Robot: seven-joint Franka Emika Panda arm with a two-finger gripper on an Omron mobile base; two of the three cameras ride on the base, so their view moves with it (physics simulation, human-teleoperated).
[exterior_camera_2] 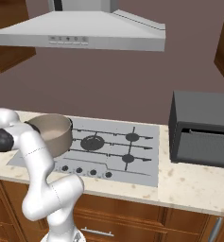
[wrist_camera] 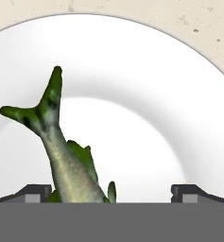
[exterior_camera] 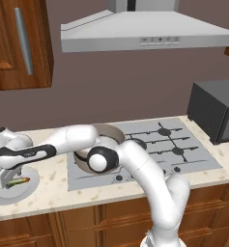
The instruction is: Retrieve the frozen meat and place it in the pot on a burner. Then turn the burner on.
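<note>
The frozen meat, a slender silvery-green fish (wrist_camera: 68, 165), lies on a round white plate (wrist_camera: 156, 94) with its forked tail pointing away from the hand. My gripper (wrist_camera: 114, 194) hangs open just above the plate, and the fish's body sits between the fingertips (wrist_camera: 35, 193), closer to the left one in the hand view. In the left base view the gripper (exterior_camera: 5, 183) is low over the plate (exterior_camera: 26, 190) at the counter's left end, with the fish's orange-tinged end (exterior_camera: 20, 181) showing beside it. The pot (exterior_camera: 111, 135) (exterior_camera_2: 52, 132) stands on the stove's left burner.
The stove (exterior_camera: 174, 144) has a row of knobs (exterior_camera_2: 78, 170) along its front edge. A dark microwave (exterior_camera_2: 203, 127) sits on the counter to the right. A range hood (exterior_camera: 145, 34) hangs above. My arm stretches across in front of the pot.
</note>
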